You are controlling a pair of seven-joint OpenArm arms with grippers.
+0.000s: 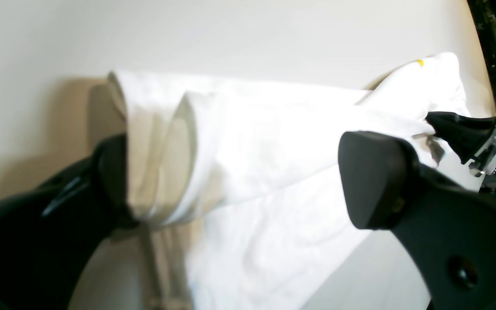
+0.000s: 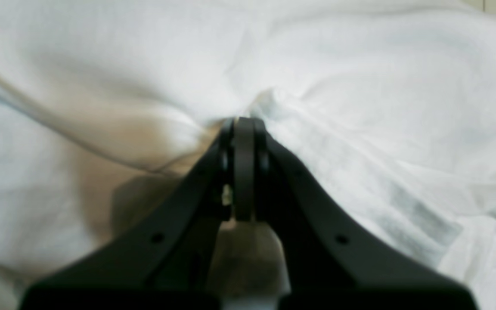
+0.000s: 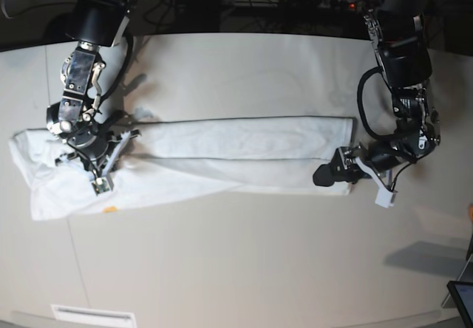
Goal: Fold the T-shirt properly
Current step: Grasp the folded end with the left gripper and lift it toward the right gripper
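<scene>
The T-shirt (image 3: pixel 222 154) lies plain white side up as a long folded band across the table, with a speck of yellow print (image 3: pixel 109 210) near its left end. My right gripper (image 3: pixel 97 180) is shut on a bunched pinch of the cloth at that left end; up close its closed tips (image 2: pixel 243 125) bite into the T-shirt (image 2: pixel 360 86). My left gripper (image 3: pixel 334 167) is open at the band's right end. In the left wrist view, the gripper (image 1: pixel 239 181) straddles the T-shirt's (image 1: pixel 265 142) folded edge, with the cloth lying against the left finger (image 1: pixel 110 181).
The beige table (image 3: pixel 244 261) runs under both arms, its dark far edge lined with cables (image 3: pixel 295 3). A white label (image 3: pixel 92 315) sits at the near edge and a tablet corner (image 3: pixel 462 298) shows at the bottom right. The right gripper (image 1: pixel 467 133) shows far off in the left wrist view.
</scene>
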